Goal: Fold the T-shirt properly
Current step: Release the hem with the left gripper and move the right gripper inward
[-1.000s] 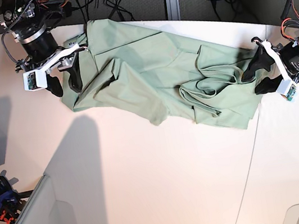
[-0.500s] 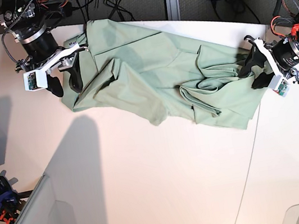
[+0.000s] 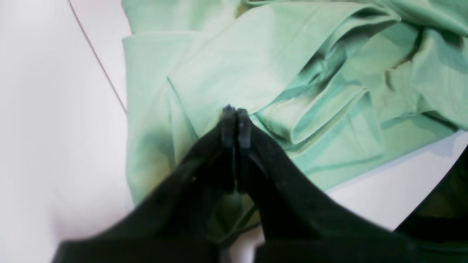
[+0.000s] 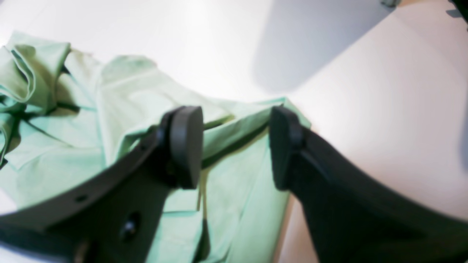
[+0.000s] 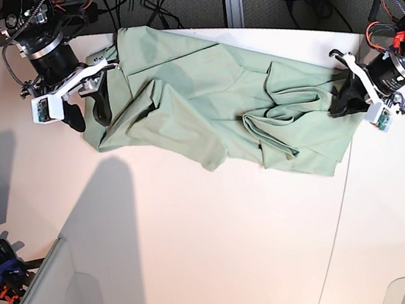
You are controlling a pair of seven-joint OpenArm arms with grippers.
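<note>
The T-shirt (image 5: 211, 108) lies rumpled across the tabletop (image 5: 202, 245) from ten o'clock to three o'clock, thin, limp cloth that will likely sag and slide unless taken by an edge or corner. At three o'clock the left hand (image 3: 234, 124) is clenched on a fold of its edge. At ten o'clock the right hand (image 4: 236, 146) hangs released, straddling the hem.

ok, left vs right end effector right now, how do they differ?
The left end effector is shut, pinching a fold of the T-shirt; the right end effector is open, holding nothing. The left one sits at the crumpled edge, the right one over a flatter edge. Both are black and at opposite ends of the shirt.
</note>
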